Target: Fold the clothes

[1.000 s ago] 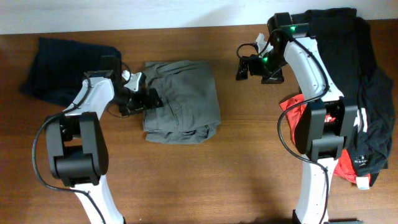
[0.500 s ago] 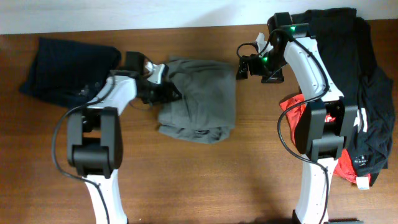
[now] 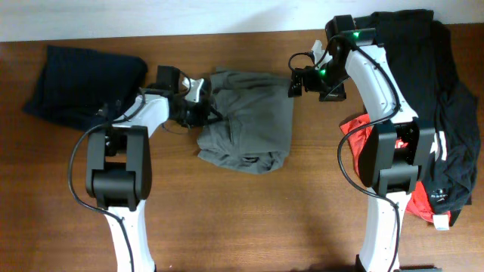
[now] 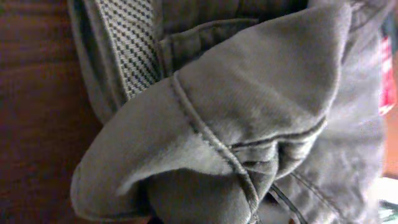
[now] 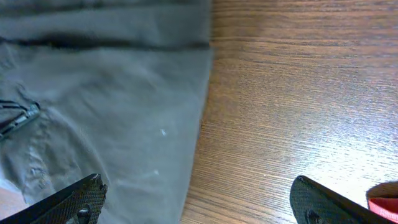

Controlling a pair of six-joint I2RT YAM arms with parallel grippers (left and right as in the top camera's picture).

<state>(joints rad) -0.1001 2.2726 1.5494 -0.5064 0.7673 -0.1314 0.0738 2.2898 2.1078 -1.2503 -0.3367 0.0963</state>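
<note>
The clothes, grey-olive shorts (image 3: 249,125), lie folded and a bit rumpled on the table's far middle. My left gripper (image 3: 203,112) is at their left edge. Its fingers are hidden in the left wrist view, where bunched cloth (image 4: 249,93) fills the frame and the seams pucker toward the jaws, so it is shut on a fold. My right gripper (image 3: 296,81) hovers open at the shorts' upper right corner. In the right wrist view the gripper (image 5: 199,205) straddles the hem: one fingertip (image 5: 81,199) is over the cloth (image 5: 106,106), the other over bare wood.
A dark navy garment (image 3: 83,79) lies at the far left, just behind the left arm. Black T-shirts (image 3: 423,68) and a red one (image 3: 355,132) are piled at the right around the right arm's base. Bare wooden table (image 3: 249,219) stretches toward the front.
My left arm swung right and toward the back, shoving the shorts rightward, and its jaws went from open to shut on the left edge. The right arm has stayed still and open.
</note>
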